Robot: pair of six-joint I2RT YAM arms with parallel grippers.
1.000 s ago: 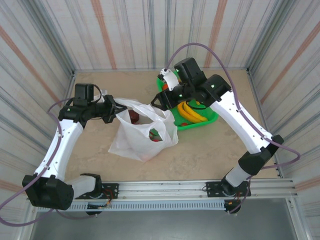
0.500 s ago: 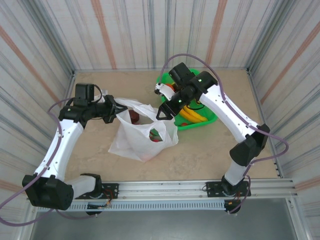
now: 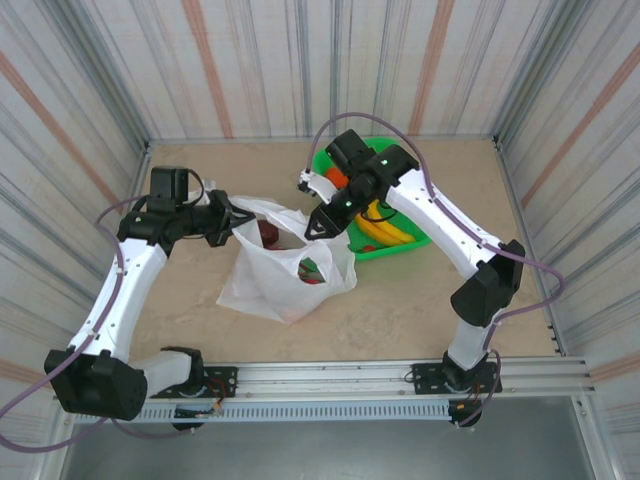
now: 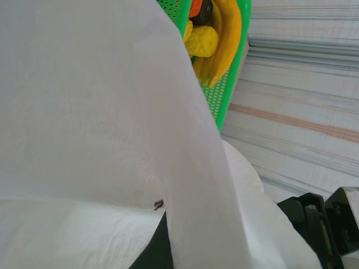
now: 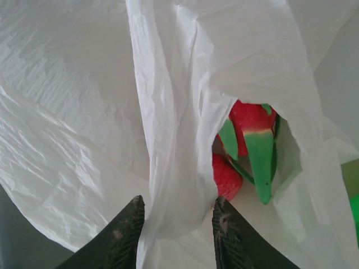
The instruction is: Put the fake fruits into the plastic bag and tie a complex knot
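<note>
Beige tabletop [image 3: 400, 300]: left gripper [image 3: 226, 218] pinches translucent white plastic bag [image 3: 280, 280] by its handle. Spread right gripper [image 5: 177, 200] straddles a rim fold; close squarely on it, clear of the red-green toy fruit [image 5: 249, 120] inside.

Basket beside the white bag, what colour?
Bright green. The basket shows best in the top view.
</note>
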